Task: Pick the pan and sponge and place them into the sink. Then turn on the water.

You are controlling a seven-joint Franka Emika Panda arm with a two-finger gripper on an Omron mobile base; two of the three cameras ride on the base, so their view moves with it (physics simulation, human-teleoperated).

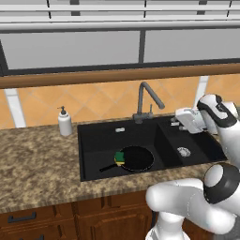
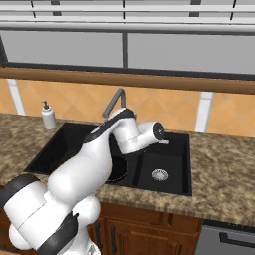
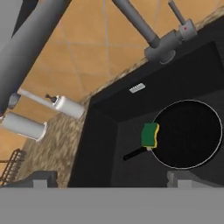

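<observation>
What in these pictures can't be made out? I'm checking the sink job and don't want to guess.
- Pan, right base view: mostly hidden behind the arm; the sponge is covered there too.
- Faucet, hand view: its upper neck is cut off by the top edge.
- Faucet lever, left base view: too small to tell its position.
- Right basin, left base view: its right side is hidden by the arm.

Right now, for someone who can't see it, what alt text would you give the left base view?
A round black frying pan lies in the wide left basin of a black double sink, a small green-and-yellow sponge resting at its handle side. The white robot arm's open claw hovers over the right basin, beside a dark grey gooseneck faucet.
</observation>
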